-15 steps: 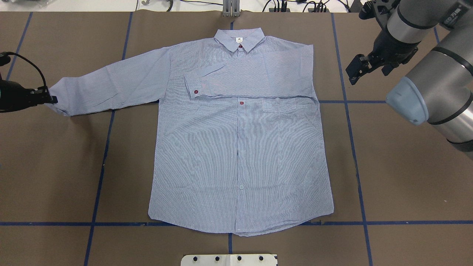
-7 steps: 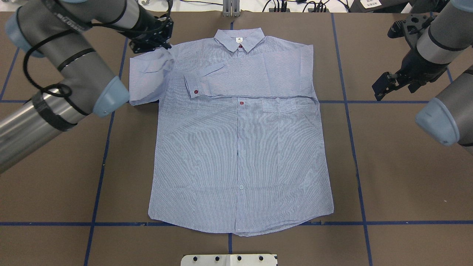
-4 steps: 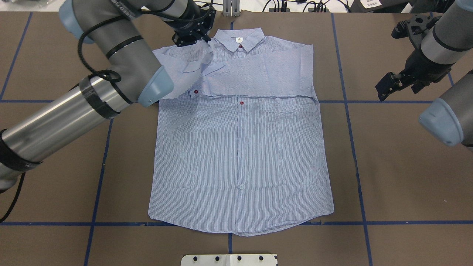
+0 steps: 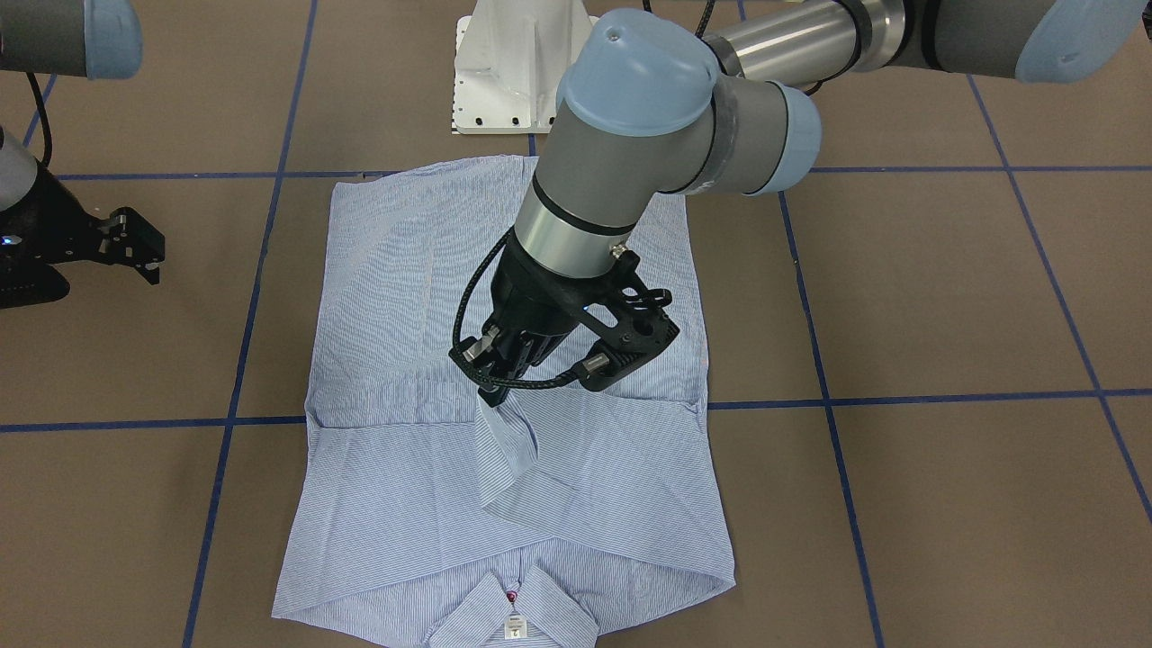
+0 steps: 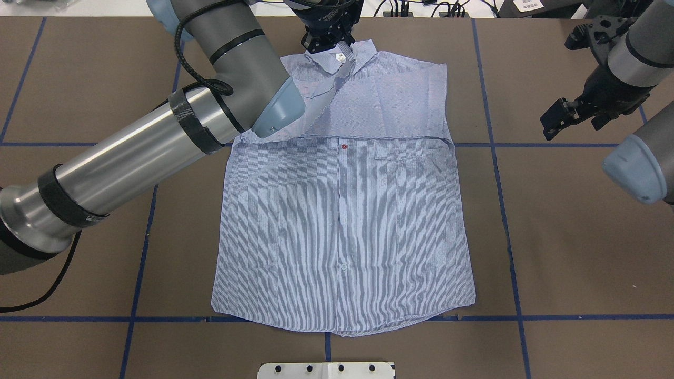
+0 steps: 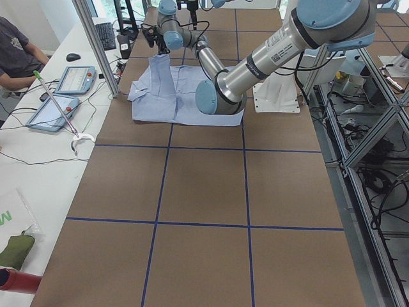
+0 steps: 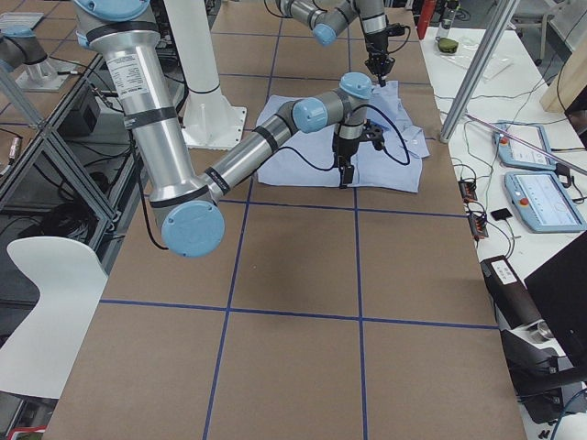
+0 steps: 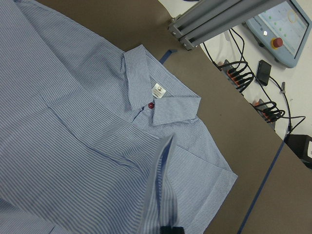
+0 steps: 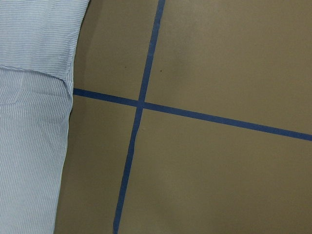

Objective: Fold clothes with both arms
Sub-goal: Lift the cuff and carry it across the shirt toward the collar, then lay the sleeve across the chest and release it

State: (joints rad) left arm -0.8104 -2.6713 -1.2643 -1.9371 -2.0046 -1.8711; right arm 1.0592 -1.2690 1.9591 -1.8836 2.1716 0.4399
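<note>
- I see the shirt (image 5: 342, 221) lying flat, front up and buttoned, on the brown desk (image 5: 553, 237). Its hem is at the end farthest from the collar (image 8: 161, 97).
- One sleeve (image 5: 389, 108) lies folded flat across the chest just below the collar.
- The left gripper (image 4: 492, 394) is clenched on the cuff end of the other sleeve (image 4: 508, 450) and holds it raised above the chest, near the collar.
- That sleeve hangs slack from the gripper, and its upper part drapes back to the shoulder beside the collar.
- The right gripper (image 5: 573, 120) is released, jaws apart, and grasps nothing. It hovers over bare desk, well apart from the collar and clear of the shirt's edge.
- The white neck label (image 8: 157, 90) and a red button (image 8: 151, 105) show at the collar.
</note>
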